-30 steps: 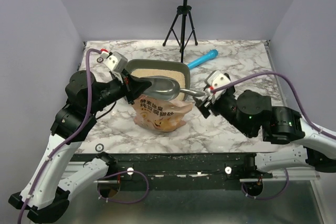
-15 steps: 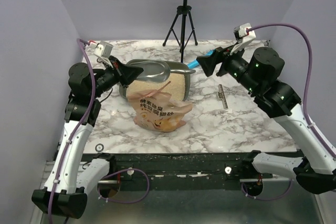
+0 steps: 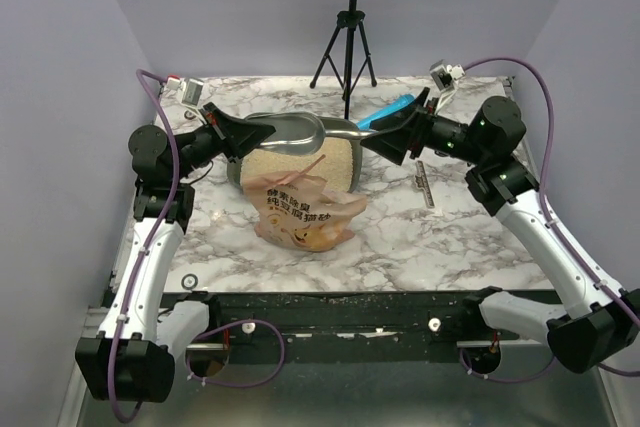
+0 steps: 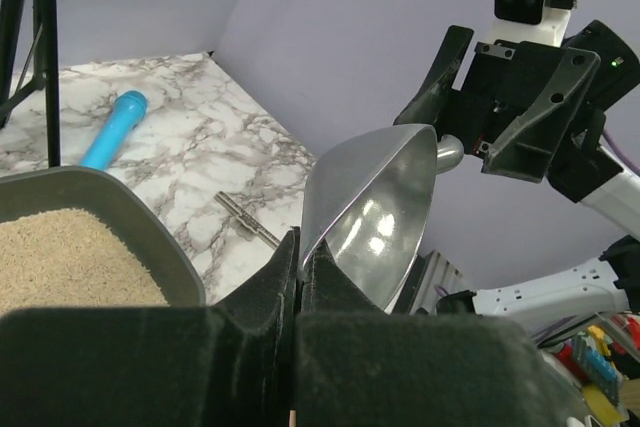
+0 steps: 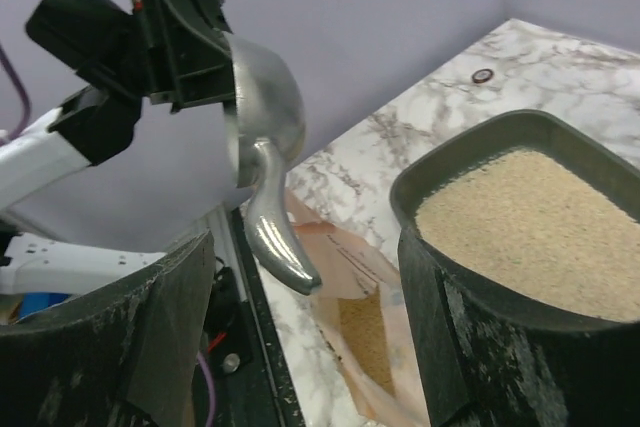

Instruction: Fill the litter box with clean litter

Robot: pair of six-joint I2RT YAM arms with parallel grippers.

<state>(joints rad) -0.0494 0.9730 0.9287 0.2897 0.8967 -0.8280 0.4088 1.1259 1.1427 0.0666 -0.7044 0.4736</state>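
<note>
L gripper [image 4: 300,247]: pinched scoop [image 4: 375,207] rim, above litter box [image 4: 125,202].
R gripper [image 3: 378,142]: fingers spread, near scoop handle.
Clean litter [image 4: 60,257]: lay in box.
Bag [image 3: 300,215]: lay at box front.

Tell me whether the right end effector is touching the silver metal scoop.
Apart. In the right wrist view the handle of the silver metal scoop sits between the open fingers of the right end effector, with a gap on each side.
</note>
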